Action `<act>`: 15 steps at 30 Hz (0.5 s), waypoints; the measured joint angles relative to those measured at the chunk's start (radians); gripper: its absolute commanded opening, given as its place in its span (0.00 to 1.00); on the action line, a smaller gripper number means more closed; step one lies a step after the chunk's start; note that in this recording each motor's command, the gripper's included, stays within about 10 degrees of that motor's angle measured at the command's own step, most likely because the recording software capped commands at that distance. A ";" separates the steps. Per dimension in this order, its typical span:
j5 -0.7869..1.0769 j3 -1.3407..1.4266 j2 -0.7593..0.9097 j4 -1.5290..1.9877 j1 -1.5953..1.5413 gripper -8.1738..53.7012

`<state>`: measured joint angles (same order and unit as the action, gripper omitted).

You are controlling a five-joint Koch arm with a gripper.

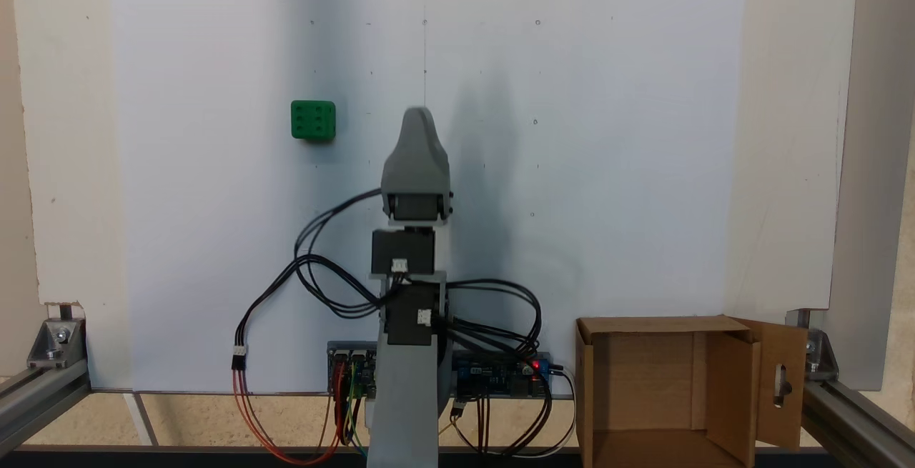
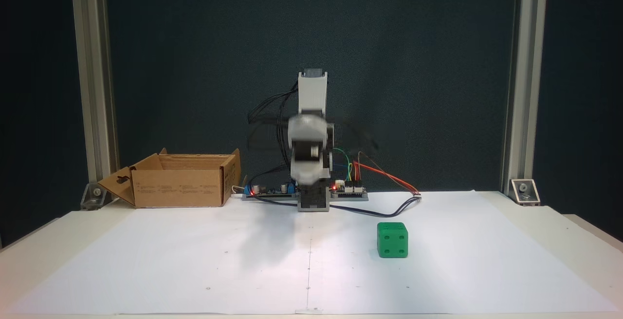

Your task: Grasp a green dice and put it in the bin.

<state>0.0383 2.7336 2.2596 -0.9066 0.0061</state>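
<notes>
**Reach phase, dice not grasped**

Small bright green dice (image 1: 313, 120) sits on the counter's white sheet (image 1: 607, 168), mid-sheet, well apart from the brown cardboard bin (image 1: 665, 382) at the arm-side corner. Grey gripper (image 1: 418, 119) blurred; jaw state: part open. Open wide, square to cube faces, descend centred.

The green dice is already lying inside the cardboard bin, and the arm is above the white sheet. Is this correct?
Not quite. The green dice lies on the white sheet, far from the bin, as both fixed views show. The arm is indeed above the sheet.
</notes>
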 measured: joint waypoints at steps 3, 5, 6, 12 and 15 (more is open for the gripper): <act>0.000 -0.147 0.000 0.196 0.000 0.83; 0.000 -0.215 -0.002 0.333 0.000 0.83; 0.000 -0.247 -0.002 0.399 -0.002 0.83; 0.000 -0.466 -0.071 0.805 -0.038 0.83; -0.005 -0.627 -0.149 0.999 -0.069 0.83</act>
<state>0.0337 2.1062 2.1108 0.0920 -0.0629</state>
